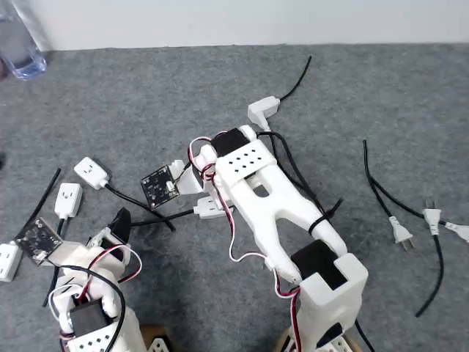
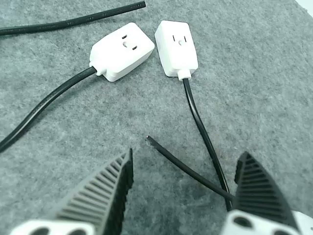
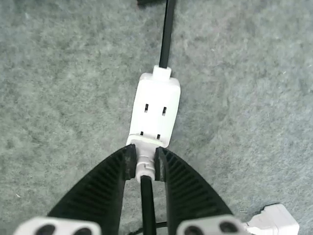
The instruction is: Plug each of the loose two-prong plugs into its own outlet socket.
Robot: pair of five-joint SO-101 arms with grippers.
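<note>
The right gripper (image 3: pixel 145 157) clamps a plug (image 3: pixel 145 171) square to the outlet socket (image 3: pixel 156 103) — prongs seemingly part-seated — to push home; left gripper (image 2: pixel 183 171) gapes.

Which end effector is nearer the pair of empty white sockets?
Left. The left end effector sits open just short of the sockets; the right end effector is farther off, shut on a plug at another socket.

My left hand (image 2: pixel 187 155) hangs low and tipped downward with its fingers (image 2: pixel 105 191) spread wide, my left arm (image 1: pixel 91 301) folded back near its base. My right arm (image 1: pixel 271 198) stretches forward, my right hand (image 3: pixel 145 155) pinched on a white plug (image 3: pixel 145 169).
</note>
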